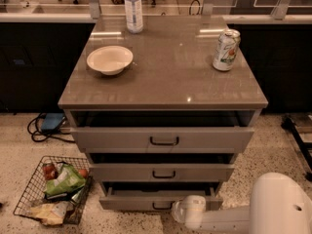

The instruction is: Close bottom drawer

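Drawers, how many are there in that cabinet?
3, stacked in the cabinet: the top drawer, the middle drawer below it, and the bottom drawer lowest, all pulled out a bit. The gripper is at the bottom drawer's front. None looks hidden.
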### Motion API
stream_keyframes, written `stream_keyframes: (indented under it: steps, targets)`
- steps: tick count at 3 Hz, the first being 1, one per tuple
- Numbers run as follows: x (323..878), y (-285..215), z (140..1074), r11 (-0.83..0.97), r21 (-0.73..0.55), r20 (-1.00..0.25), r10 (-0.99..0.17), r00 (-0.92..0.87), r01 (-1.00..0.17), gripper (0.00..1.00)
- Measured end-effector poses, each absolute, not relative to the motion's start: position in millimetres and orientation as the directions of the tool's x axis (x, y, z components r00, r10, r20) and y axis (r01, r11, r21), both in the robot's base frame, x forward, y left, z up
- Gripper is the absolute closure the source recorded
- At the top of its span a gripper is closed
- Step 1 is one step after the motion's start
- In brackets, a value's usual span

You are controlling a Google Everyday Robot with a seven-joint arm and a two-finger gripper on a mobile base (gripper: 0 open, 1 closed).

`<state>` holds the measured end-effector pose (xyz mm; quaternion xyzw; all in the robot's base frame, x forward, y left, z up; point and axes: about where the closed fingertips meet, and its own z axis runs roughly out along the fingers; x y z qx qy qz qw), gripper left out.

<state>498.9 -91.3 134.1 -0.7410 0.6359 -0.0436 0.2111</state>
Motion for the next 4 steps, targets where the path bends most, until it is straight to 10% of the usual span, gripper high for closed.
stream_keyframes:
  steps: [3, 4]
  targets:
    - [514.1, -94.9, 136.7, -0.089, -0.389, -0.217, -0.959, 0.184, -0.917, 1.0]
    - [514.1, -94.9, 136.6, -0.089, -0.389, -0.217, -0.959, 0.184, -0.917, 0.81]
